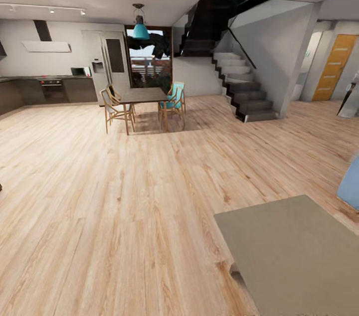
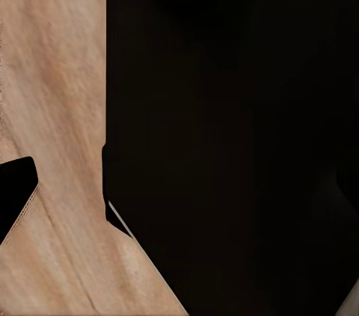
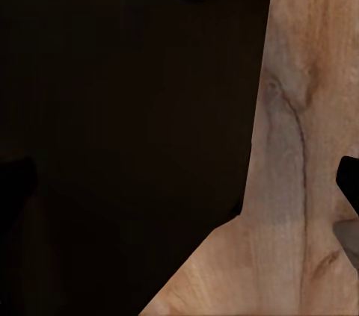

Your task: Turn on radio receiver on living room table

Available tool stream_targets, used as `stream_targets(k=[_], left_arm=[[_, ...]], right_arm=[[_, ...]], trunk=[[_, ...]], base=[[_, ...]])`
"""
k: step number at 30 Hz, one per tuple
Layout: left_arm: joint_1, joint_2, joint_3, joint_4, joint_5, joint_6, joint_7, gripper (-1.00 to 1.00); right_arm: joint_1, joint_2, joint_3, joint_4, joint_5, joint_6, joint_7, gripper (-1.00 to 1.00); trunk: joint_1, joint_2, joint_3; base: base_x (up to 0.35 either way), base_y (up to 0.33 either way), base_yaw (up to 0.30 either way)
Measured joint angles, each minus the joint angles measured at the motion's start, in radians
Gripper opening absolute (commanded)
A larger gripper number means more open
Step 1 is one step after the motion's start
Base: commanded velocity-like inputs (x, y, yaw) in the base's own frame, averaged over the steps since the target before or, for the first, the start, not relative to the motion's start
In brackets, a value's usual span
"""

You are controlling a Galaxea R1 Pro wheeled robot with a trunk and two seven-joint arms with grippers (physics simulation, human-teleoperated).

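The head view looks across a wide light wood plank floor (image 1: 124,206) toward a small dark-topped dining table (image 1: 143,95) ringed by wooden chairs, one with a teal seat (image 1: 174,99). A teal pendant lamp (image 1: 140,30) hangs above that table. Behind it to the left stands a dark kitchen run (image 1: 50,90) with a steel refrigerator (image 1: 107,64); to the right a dark staircase (image 1: 242,91) climbs beside a grey wall, with an orange door (image 1: 335,67) further right. A flat grey-beige rectangular surface (image 1: 294,251) fills the lower right corner, with a blue edge (image 1: 350,189) just beyond it. Both wrist views show dark robot body against plank floor (image 2: 52,107); whether either gripper is spread or pressed together cannot be told, nor where the radio lies.
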Motion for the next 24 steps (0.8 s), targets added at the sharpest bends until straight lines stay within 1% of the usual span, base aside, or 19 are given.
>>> stream_targets(k=[24], left_arm=[[0.000,-0.001,0.001,0.000,0.000,0.000,0.000,1.00]], right_arm=[[0.000,0.000,0.000,0.000,0.000,0.000,0.000,1.00]], trunk=[[0.000,0.000,0.011]], base=[[0.000,0.000,-0.277]])
